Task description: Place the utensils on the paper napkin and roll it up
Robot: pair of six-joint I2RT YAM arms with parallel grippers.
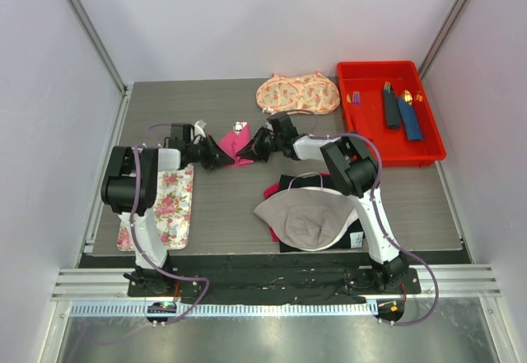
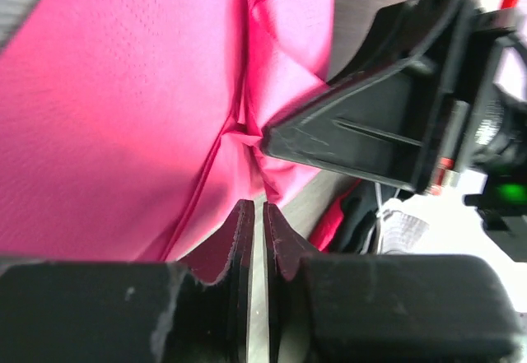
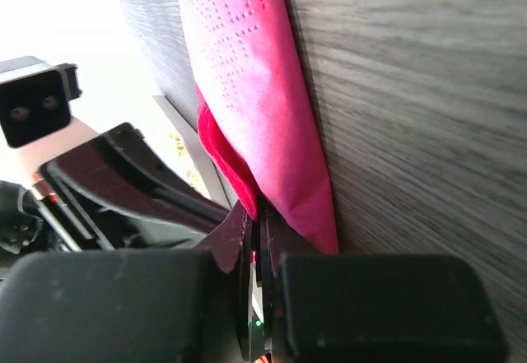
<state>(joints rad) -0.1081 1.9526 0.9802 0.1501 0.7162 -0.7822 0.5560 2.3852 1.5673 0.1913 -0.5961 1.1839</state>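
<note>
While the paper napkin (image 1: 236, 145) lay crumpled and partly folded on the grey tabletop (image 1: 226, 211), it was flanked by both claws near the middle of the work area. The right claw (image 1: 251, 147) was closed on one edge of the sheet. In the right wrist view its fingers (image 3: 235, 235) were pressed together with the pink paper (image 3: 247, 75) drawn in at their tips, and in the left wrist view creases were seen spreading from that pinch point (image 2: 268, 142). The left claw (image 1: 222, 160) was set at the opposite side of the napkin. Its fingers (image 2: 239, 231) were parted by a narrow slit, nothing was seen inside the slit, and the tips were held over a fold of the sheet (image 2: 123, 116). The utensils (image 1: 240, 126) were visible only as a small shiny silver patch at the far corner of the napkin; whether they rested on the paper or just beyond it could not be determined.

A floral mat (image 1: 171, 198) was laid under the left arm. A red bin (image 1: 372, 73) holding a navy napkin roll (image 1: 389, 109) and a blue napkin roll (image 1: 410, 122) was placed at the far right, well apart from the napkin.
</note>
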